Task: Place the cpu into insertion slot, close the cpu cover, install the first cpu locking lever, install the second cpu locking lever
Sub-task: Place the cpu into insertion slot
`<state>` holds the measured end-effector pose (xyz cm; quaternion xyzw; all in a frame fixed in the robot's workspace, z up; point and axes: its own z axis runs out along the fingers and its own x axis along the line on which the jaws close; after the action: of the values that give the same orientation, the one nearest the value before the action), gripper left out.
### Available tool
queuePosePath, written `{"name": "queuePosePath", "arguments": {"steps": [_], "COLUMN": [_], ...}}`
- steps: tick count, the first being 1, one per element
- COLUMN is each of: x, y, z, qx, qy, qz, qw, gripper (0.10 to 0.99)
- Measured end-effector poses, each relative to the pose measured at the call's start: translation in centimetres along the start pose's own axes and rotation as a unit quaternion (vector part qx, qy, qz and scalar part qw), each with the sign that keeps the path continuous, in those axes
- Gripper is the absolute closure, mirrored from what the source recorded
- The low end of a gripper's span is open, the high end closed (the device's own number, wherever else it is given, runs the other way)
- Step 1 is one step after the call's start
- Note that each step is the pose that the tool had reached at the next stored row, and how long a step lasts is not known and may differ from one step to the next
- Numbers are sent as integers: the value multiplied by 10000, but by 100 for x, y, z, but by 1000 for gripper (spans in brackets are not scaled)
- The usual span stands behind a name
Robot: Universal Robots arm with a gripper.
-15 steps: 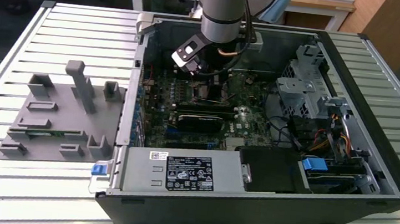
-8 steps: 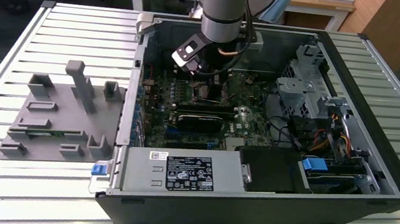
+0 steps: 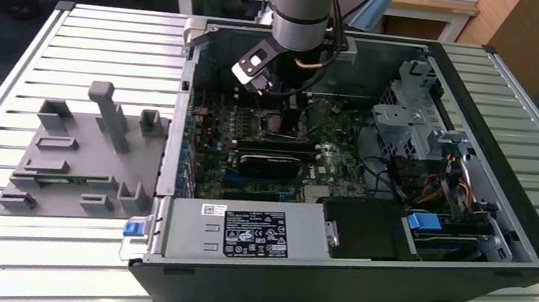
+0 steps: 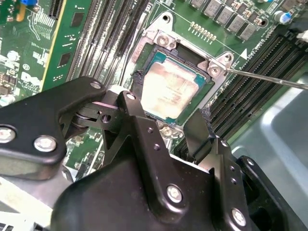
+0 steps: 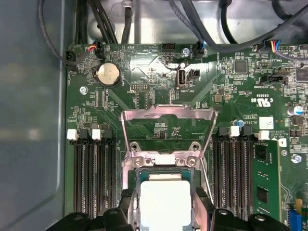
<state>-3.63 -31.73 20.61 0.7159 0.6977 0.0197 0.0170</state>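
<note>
Hand (image 4: 161, 109): open, black fingers (image 4: 129, 103) spread to either side of the cpu; contact with its edges impossible to judge.
Cpu (image 4: 171, 89): lying flat inside the insertion slot (image 4: 190, 60), pale metal face up, straight beneath the hand and centred between the fingers in both wrist views.
Key relation: no sideways offset from hand to cpu, only height; finger line running across the chip, one finger off each opposite edge.
Cpu cover (image 5: 168, 114): swung open, silvery frame standing clear beyond the hinge side of the slot, window showing bare board; not yet down over the chip.
Locking lever (image 4: 269, 79): thin rod jutting away from a corner of the slot, seemingly unlatched.
Place in exterior view: arm (image 3: 304, 12) dropping in from 12 o'clock of the computer case (image 3: 500, 243), hand low over the motherboard (image 3: 338, 166) in its 12 o'clock half; grey fixture (image 3: 79, 153) on the desk (image 3: 80, 41) at 9 o'clock of the case.
Stage, as a judgement: placing step at or near its end, cover and levers untouched.
</note>
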Motion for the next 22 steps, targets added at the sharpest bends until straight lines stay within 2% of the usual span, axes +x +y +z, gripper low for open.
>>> {"name": "queuePosePath", "arguments": {"steps": [2, 4, 5, 6, 7, 10, 11, 12, 13, 14, 22], "x": [-8, -19, -25, -28, -29, -29, -29, -30, -30, -29, -29], "y": [1, 1, 1, 1, 1, 2, 2, 2, 2, 3, 4], "z": [-10, -15, -17, -18, -20, -26, -29, -34, -37, -41, -61], "qx": [-1, 0, 0, 0, 0, 0, 0, 0, 0, -1, -1], "qy": [2, 0, 0, 1, 0, 0, 0, 0, 0, 1, 2], "qz": [0, 0, 0, 0, 0, 1, 0, 0, 0, 0, 1], "qw": [10000, 10000, 10000, 10000, 10000, 10000, 10000, 10000, 10000, 10000, 10000], "gripper": [490, 612, 612, 671, 671, 843, 843, 902, 902, 961, 980]}}
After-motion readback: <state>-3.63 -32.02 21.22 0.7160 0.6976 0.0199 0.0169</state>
